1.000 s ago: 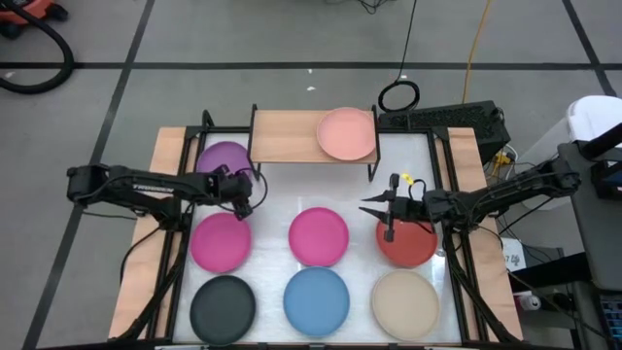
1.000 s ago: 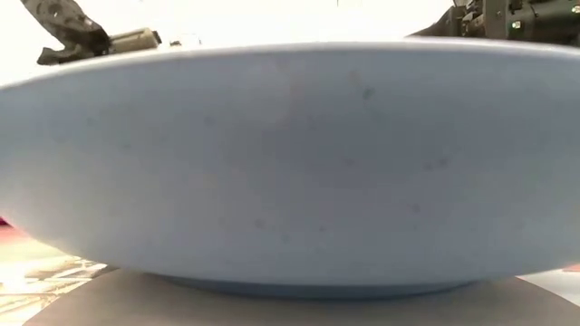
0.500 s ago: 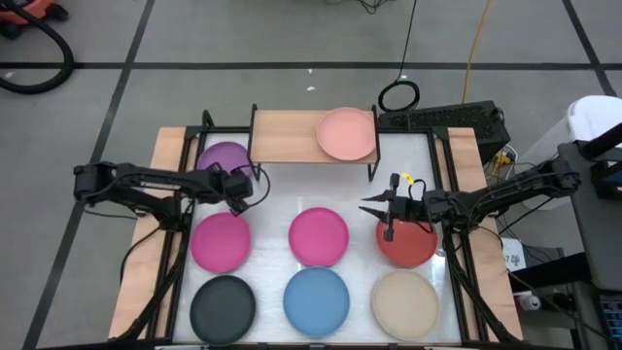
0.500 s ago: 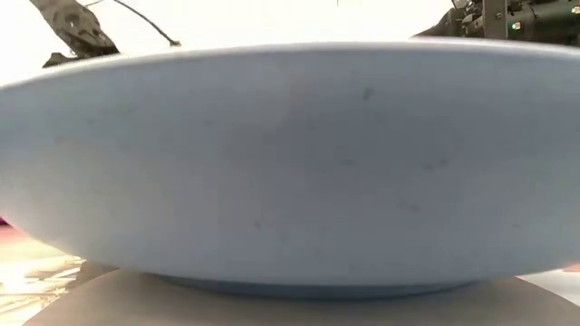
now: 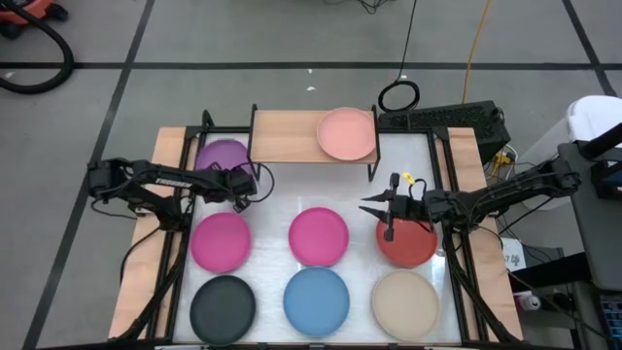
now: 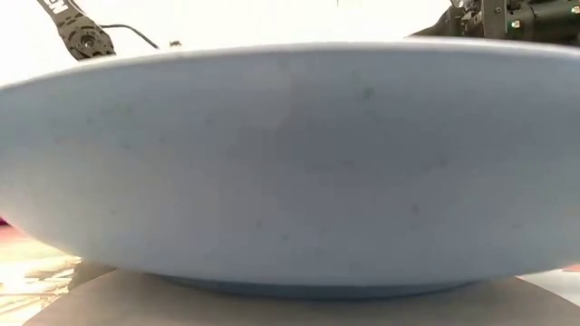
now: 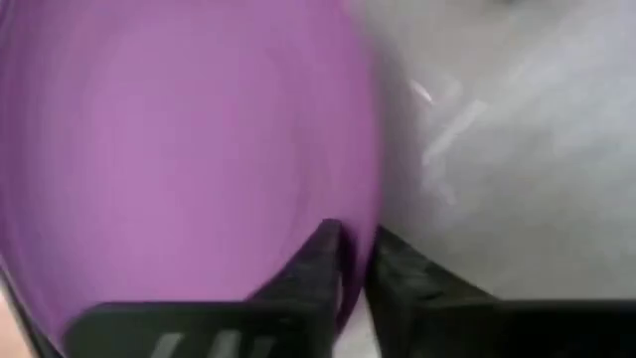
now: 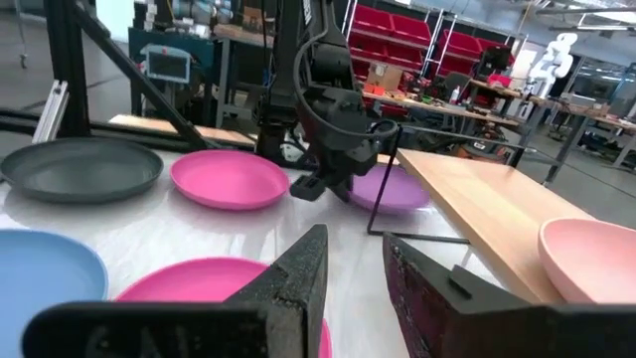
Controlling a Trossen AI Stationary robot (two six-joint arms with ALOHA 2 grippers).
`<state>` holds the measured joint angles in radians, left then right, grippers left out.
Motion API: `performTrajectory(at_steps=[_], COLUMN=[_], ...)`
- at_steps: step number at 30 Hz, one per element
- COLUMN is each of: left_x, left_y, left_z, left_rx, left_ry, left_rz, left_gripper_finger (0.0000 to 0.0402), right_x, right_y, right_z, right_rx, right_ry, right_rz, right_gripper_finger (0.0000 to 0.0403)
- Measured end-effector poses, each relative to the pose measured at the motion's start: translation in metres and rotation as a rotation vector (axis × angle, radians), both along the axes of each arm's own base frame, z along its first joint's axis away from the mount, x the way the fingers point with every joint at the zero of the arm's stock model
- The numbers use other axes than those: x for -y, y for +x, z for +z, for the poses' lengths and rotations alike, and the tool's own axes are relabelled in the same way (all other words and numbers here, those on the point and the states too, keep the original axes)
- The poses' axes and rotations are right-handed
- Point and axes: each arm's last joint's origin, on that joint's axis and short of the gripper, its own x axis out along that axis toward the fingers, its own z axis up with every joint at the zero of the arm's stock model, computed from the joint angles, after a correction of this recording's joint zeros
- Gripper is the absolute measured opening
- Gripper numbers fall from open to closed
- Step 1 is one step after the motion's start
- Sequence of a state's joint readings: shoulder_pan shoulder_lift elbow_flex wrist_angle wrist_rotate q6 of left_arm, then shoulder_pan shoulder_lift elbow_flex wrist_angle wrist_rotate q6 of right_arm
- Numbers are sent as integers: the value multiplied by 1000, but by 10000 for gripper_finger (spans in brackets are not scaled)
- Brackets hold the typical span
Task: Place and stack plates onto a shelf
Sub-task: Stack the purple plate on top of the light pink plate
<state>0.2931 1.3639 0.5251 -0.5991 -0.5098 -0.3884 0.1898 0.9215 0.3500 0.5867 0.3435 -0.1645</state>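
The purple plate [image 5: 222,156] lies on the table beside the shelf's left end, and my left gripper [image 5: 243,185] is shut on its near-right rim. The shelf [image 5: 292,136] stands at the table's far edge. A light pink plate [image 5: 347,134] rests on its right half. My right gripper [image 5: 374,206] hangs open over the far-left edge of the red plate [image 5: 408,243], holding nothing. Two magenta plates [image 5: 221,241] [image 5: 319,235] lie in the middle row. The black [image 5: 223,307], blue [image 5: 317,299] and beige [image 5: 405,303] plates lie in the near row. My left gripper pinches the purple plate's rim [image 7: 350,249] at its near-right part. One finger [image 7: 316,267] is inside the plate and the other [image 7: 402,283] outside. The fingers come slanting down from the table's left. The plate lies flat on the table.
The shelf's thin black legs [image 5: 254,146] stand right next to the purple plate. The blue plate [image 6: 290,163] fills the low view. Black frame rails [image 5: 180,262] run along both table sides. Cables and a dark box [image 5: 457,122] sit behind the table's far right corner.
My left gripper has moved toward the table's far edge, from over the left magenta plate's far rim to the purple plate's near-right rim. The plates have stayed in place.
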Motion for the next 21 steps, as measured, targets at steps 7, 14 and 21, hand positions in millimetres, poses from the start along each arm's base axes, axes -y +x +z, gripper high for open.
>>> performTrajectory(at_steps=[7,14,21], left_x=[-5,-11,-15], left_y=[7,1,30], left_z=[34,112,201], left_rx=[120,198,434], left_ry=[109,461,635], left_rz=[84,190,-109], left_gripper_finger=[12,12,12], right_x=[0,0,0], right_y=[0,0,0], right_z=[2,3,4], right_rx=[19,38,46], right_ry=[25,58,53], right_rz=[-1,3,2], right_gripper_finger=[84,84,84])
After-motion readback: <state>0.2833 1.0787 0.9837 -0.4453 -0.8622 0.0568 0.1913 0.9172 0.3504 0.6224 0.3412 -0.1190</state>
